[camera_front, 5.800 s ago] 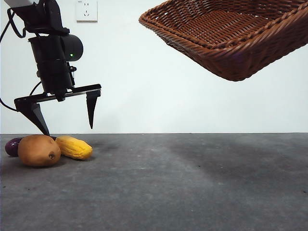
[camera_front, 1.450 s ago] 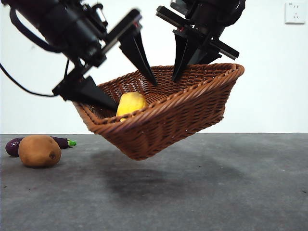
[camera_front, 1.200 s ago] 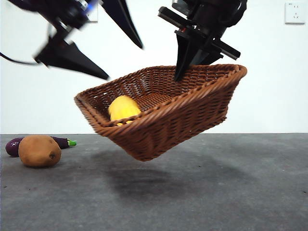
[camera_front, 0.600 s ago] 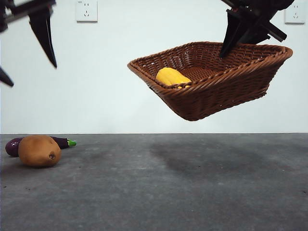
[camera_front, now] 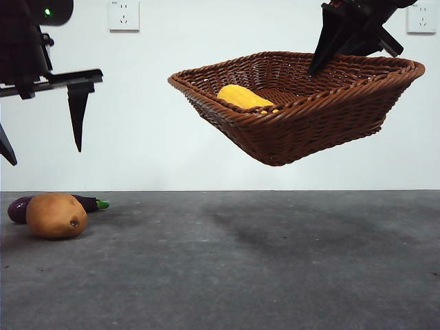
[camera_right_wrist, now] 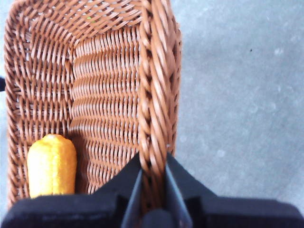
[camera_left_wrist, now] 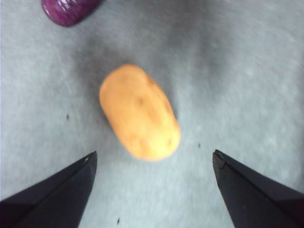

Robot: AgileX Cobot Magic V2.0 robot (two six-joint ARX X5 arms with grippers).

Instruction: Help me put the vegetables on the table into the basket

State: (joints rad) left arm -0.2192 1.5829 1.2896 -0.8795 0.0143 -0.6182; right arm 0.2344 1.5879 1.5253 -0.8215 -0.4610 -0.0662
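My right gripper (camera_front: 323,58) (camera_right_wrist: 153,190) is shut on the braided rim of the wicker basket (camera_front: 302,124) (camera_right_wrist: 95,95) and holds it tilted, high above the table (camera_front: 275,261). The yellow oblong vegetable (camera_front: 244,96) (camera_right_wrist: 51,164) lies inside the basket. My left gripper (camera_front: 41,137) (camera_left_wrist: 152,159) is open and empty, hovering above the potato (camera_front: 56,215) (camera_left_wrist: 140,113), which rests on the table at the far left. The purple eggplant (camera_front: 86,202) (camera_left_wrist: 69,9) lies just behind the potato, its green stem pointing right.
A white wall stands behind the table with a socket (camera_front: 124,15) at upper left and another socket (camera_front: 421,17) at upper right. The basket casts a soft shadow on the table's middle.
The left gripper let go of the yellow vegetable in the basket, swung back left and came down over the potato. The right gripper carried the basket right and slightly up.
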